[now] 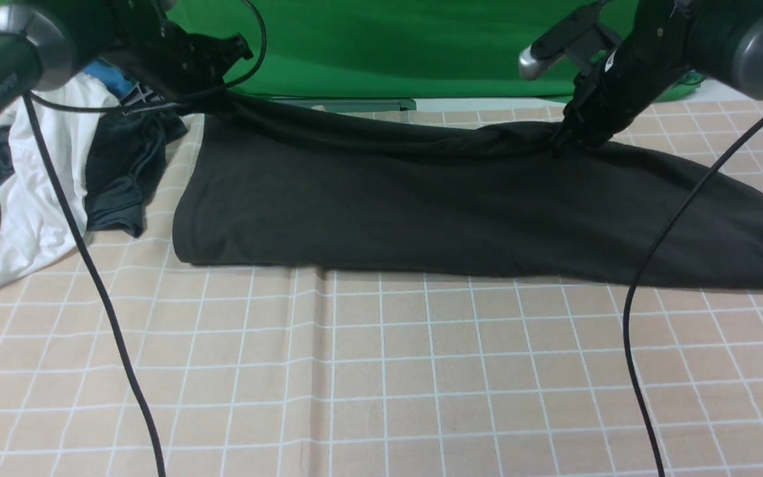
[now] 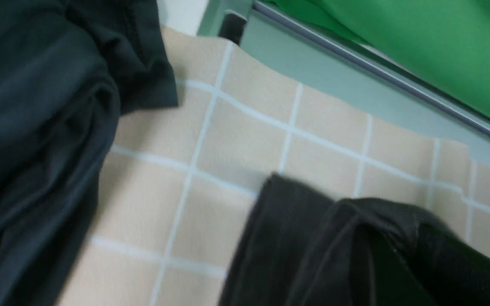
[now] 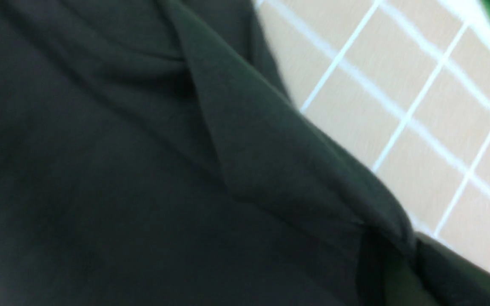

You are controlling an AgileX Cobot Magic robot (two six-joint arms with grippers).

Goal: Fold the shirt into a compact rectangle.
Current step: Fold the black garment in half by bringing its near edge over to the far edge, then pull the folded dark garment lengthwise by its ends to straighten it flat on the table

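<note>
The black shirt (image 1: 461, 212) stretches across the far half of the checked tablecloth, with its print and neck label hidden. Its far edge is lifted and pulled taut between my two grippers, and the rest drapes down onto the cloth. At the far left, my left gripper (image 1: 222, 98) is shut on a bunched corner of the shirt (image 2: 313, 246). Further right, my right gripper (image 1: 561, 142) is shut on a fold of the shirt (image 3: 143, 170). In both wrist views the black fabric wraps over the fingers, so the jaws barely show.
A pile of white (image 1: 44, 199), blue and dark grey-black clothes (image 1: 123, 172) lies at the far left, just beside the shirt's left edge. The dark garment (image 2: 36, 127) is close to my left gripper. Behind the table's far rim (image 2: 355, 89) hangs a green backdrop. Black cables (image 1: 110, 311) hang across the front.
</note>
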